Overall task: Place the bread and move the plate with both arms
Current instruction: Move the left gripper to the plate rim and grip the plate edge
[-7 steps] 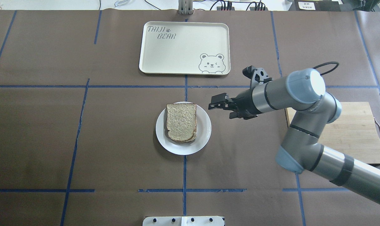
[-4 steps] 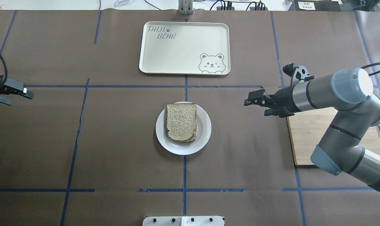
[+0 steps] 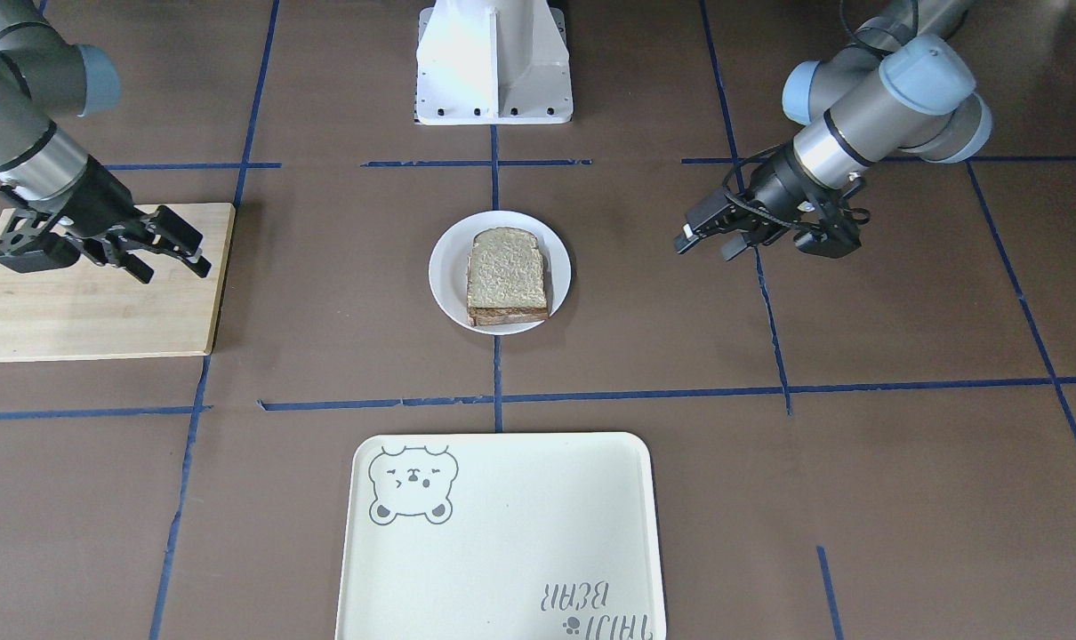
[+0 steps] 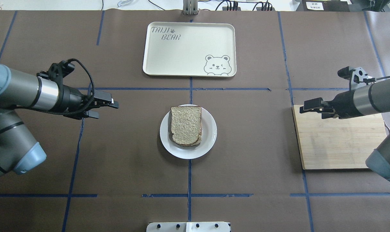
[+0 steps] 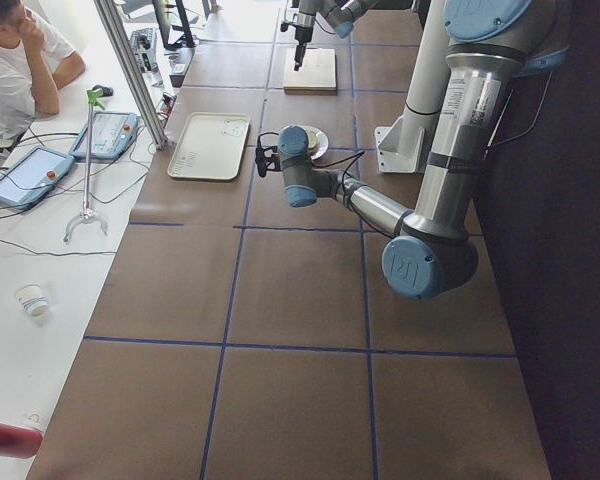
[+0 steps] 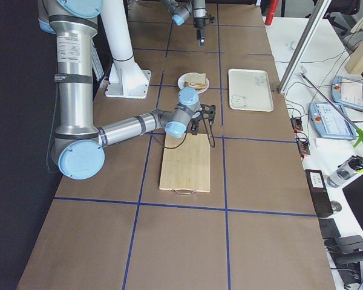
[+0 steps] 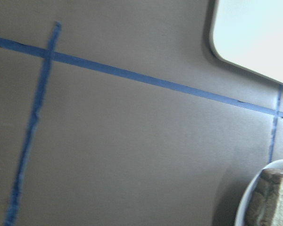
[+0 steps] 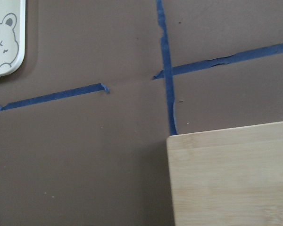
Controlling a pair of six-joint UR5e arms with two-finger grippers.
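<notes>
Status, camera by camera.

Front-facing view: bread (image 3: pixel 507 271) is lying flat on the white plate (image 3: pixel 447 267), and the plate is sitting mid-table between the white base block (image 3: pixel 493 62) and the bear tray (image 3: pixel 502 551), apart from both. I'm reading the place step as done. On one side the left gripper (image 3: pixel 705 244) is hovering off the plate, fingers spread, carrying nothing. On the other, the right gripper (image 3: pixel 178 260) is hanging over a corner of the bamboo cutting board (image 3: pixel 93 311), fingers likewise apart, nothing in them.

Overhead view: left arm (image 4: pixel 21 88) and right arm (image 4: pixel 382 93) are flanking the plate, neither touching it. The left gripper is the nearer one; the right gripper is well apart, at the board edge. The plate is sitting on the centre tape line (image 4: pixel 189 177).

Left side view: the left arm is pointing toward the plate; it's too small for a jaw call.

Right side view: the right arm is reaching low above the board; no jaw call here either.

Left wrist view: I'm seeing the plate rim and a bread corner at lower right and a tray corner at upper right. No fingers in frame.

Right wrist view: I'm seeing the board corner, crossing tape and the bear corner of the tray. No fingers in frame.

Judgement: the first half is done and the plate move is not yet started. I'm guessing the tray is the target, with the left gripper alone going to the plate's rim.
</notes>
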